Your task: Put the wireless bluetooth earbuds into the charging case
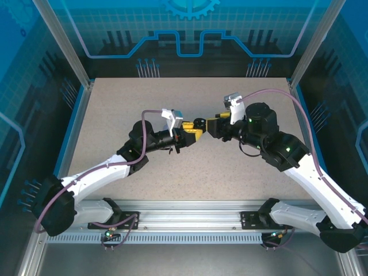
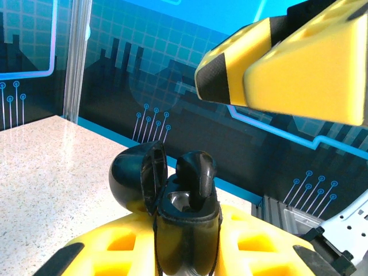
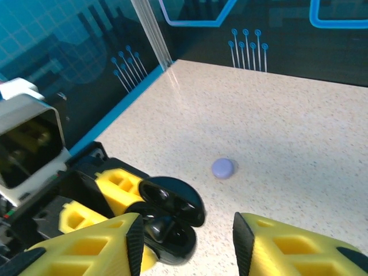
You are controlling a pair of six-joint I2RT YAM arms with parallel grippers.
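Right now, from the top camera, I am watching both arms meeting over the middle of the bench [image 1: 115, 103]. The left gripper [image 1: 194, 134] is clamping the black charging case [image 1: 199, 122], and the right gripper [image 1: 214, 123] is hovering just beside it, nose to nose.

Through the left wrist camera, the case is standing upright, pinched between the left gripper's closed jaws. Its lid [image 2: 135, 178] is hanging open to the left. A black earbud [image 2: 195, 172] is standing in one socket, its rounded head poking above the rim. From this angle I am not able to tell whether it is fully seated. The right gripper's yellow fingers [image 2: 299, 63] are hanging above the case, apart from it.

Through the right wrist camera, the right gripper's jaws are standing apart, holding nothing, just above the open case. Beyond the black case, a lavender round case [image 3: 223, 168] is lying on the bare bench, toward the corner where the aluminium post [image 3: 152, 31] is rising.
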